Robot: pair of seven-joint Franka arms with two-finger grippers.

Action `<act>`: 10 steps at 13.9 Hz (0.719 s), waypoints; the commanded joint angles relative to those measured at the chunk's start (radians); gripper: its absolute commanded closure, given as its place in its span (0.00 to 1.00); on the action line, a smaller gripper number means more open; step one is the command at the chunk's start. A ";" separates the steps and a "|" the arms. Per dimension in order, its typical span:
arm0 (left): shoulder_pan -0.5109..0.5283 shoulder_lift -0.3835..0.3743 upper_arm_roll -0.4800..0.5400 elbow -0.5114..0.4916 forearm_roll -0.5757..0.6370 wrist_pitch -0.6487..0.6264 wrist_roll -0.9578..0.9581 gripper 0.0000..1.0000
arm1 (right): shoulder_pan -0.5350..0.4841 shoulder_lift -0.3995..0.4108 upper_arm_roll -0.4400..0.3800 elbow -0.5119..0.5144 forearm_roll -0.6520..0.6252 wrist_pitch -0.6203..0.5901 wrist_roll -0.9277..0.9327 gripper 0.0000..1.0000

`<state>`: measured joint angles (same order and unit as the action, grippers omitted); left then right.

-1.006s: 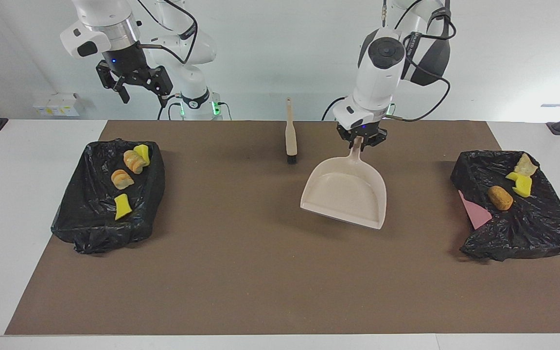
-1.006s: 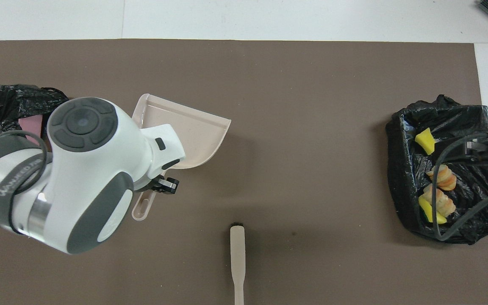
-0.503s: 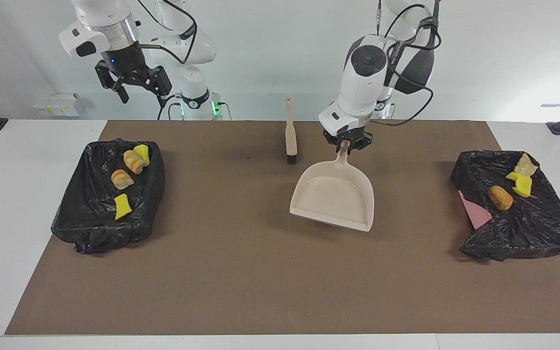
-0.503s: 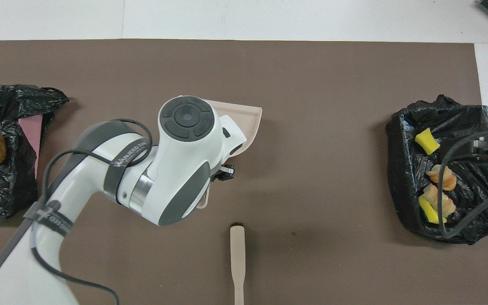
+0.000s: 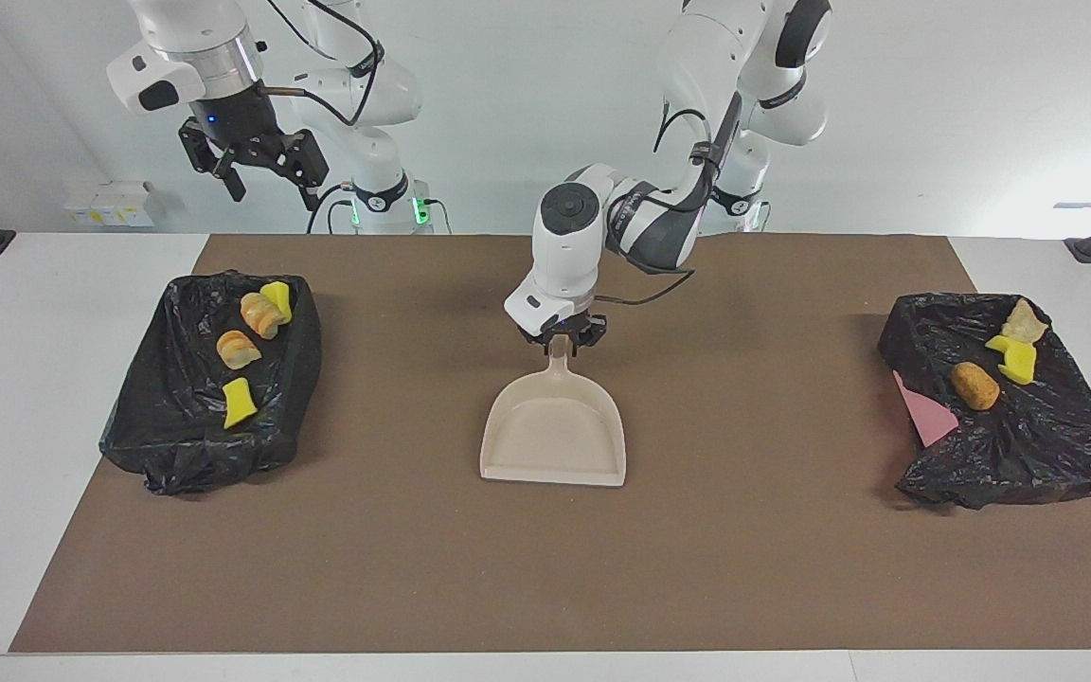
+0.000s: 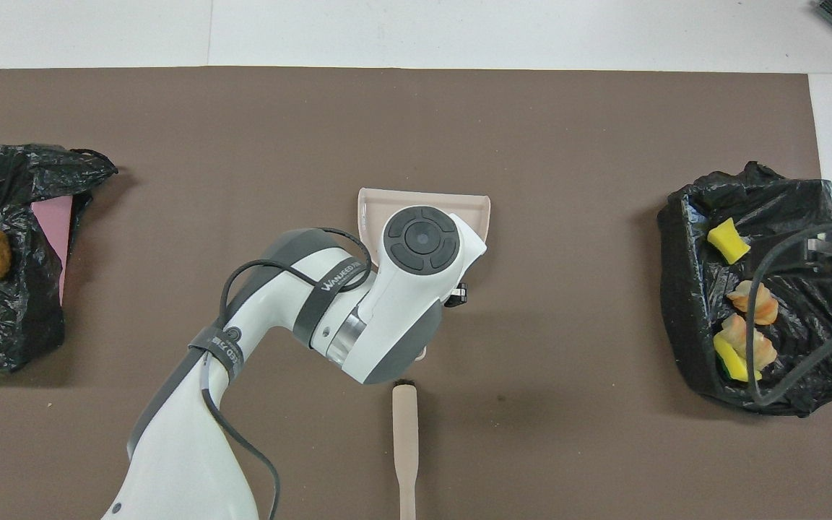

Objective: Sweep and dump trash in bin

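Note:
The beige dustpan (image 5: 553, 440) lies flat on the brown mat (image 5: 413, 549) at the table's middle, its mouth pointing away from the robots. My left gripper (image 5: 561, 342) is down at the pan end of its handle. In the overhead view the left arm covers all but the pan's front edge (image 6: 423, 197). Several trash scraps lie in two black-lined bins. Yellow foam (image 5: 240, 403) and bread-like lumps (image 5: 238, 349) are in the bin (image 5: 186, 464) at the right arm's end. A brown lump (image 5: 974, 385), yellow bits (image 5: 1016, 360) and a pale chunk (image 5: 1026, 322) are in the bin (image 5: 1028, 469) at the left arm's end. My right gripper (image 5: 261, 175) hangs open high over its bin's near rim.
The beige-handled brush (image 6: 404, 440) lies on the mat nearer to the robots than the dustpan, bristles toward the pan's handle; in the facing view the left arm hides it. A pink wall (image 5: 924, 417) of the bin at the left arm's end shows under the bag.
My left arm has carried the dustpan toward the table's middle and away from the robots, and lowered it flat onto the mat. The right gripper has barely shifted.

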<state>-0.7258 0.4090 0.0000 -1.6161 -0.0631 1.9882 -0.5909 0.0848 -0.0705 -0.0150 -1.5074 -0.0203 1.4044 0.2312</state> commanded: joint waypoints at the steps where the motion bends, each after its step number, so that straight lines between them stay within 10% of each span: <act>1: 0.037 -0.081 0.024 -0.005 -0.003 -0.049 -0.004 0.00 | -0.008 -0.002 0.000 0.009 0.002 -0.015 -0.024 0.00; 10: 0.340 -0.182 0.026 0.005 -0.010 -0.052 0.239 0.00 | -0.008 -0.002 0.000 0.009 0.002 -0.015 -0.024 0.00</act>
<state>-0.4321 0.2552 0.0359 -1.6081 -0.0630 1.9552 -0.4070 0.0848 -0.0705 -0.0150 -1.5074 -0.0203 1.4044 0.2312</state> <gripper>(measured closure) 0.000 0.000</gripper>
